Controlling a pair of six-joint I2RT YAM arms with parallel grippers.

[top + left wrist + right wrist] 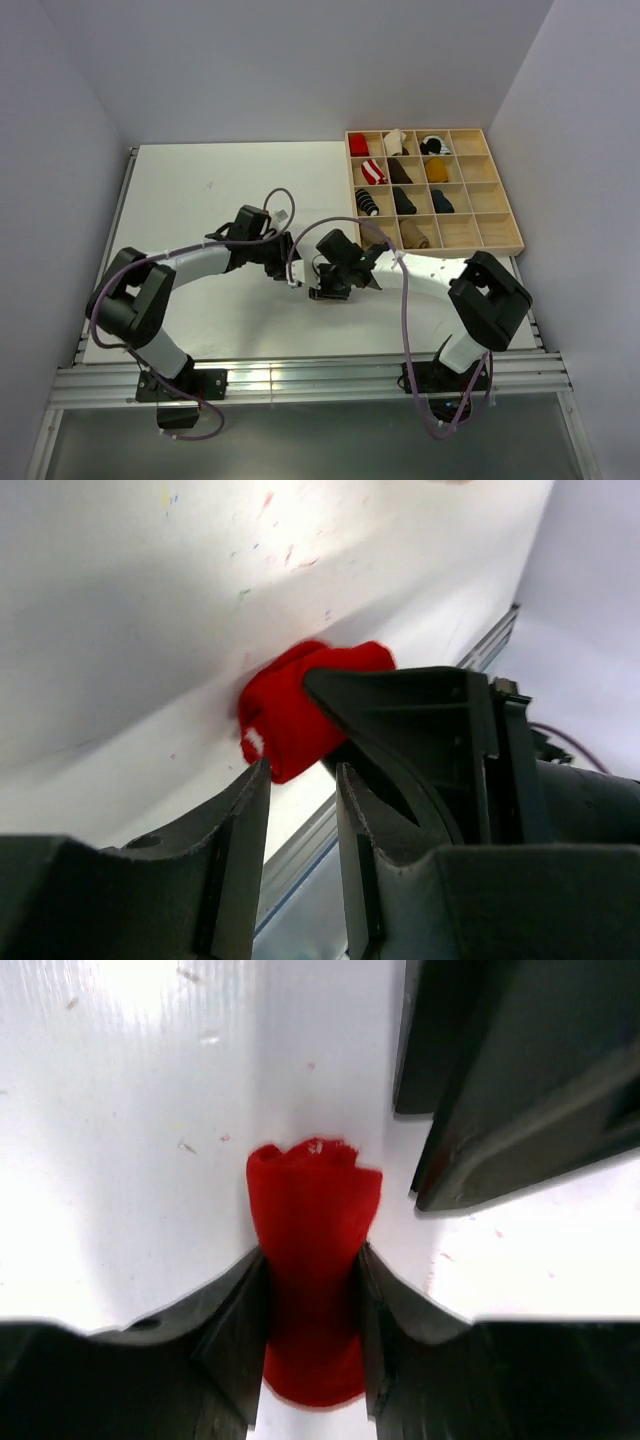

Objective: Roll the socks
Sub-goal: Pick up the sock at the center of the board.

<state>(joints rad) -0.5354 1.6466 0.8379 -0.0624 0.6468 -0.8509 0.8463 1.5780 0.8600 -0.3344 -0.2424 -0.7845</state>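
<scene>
The red socks [312,1220] lie bunched on the white table, with a small white mark [253,742] on the side seen in the left wrist view. My right gripper [312,1275] is shut on them, one finger pressing each side of the bundle. My left gripper [303,780] is open just short of the red socks [290,715], with nothing between its fingers. Both grippers meet at the table's middle [315,280], where the arms hide the red socks in the top view. Tan-brown socks [415,235] sit in a front cell of the wooden box.
A wooden compartment box [500,232] stands at the back right and holds several sock bundles in red, striped, black and mustard. The left gripper's fingers [500,1110] hang close above left of the socks. The table's metal rail [300,375] runs along the near edge.
</scene>
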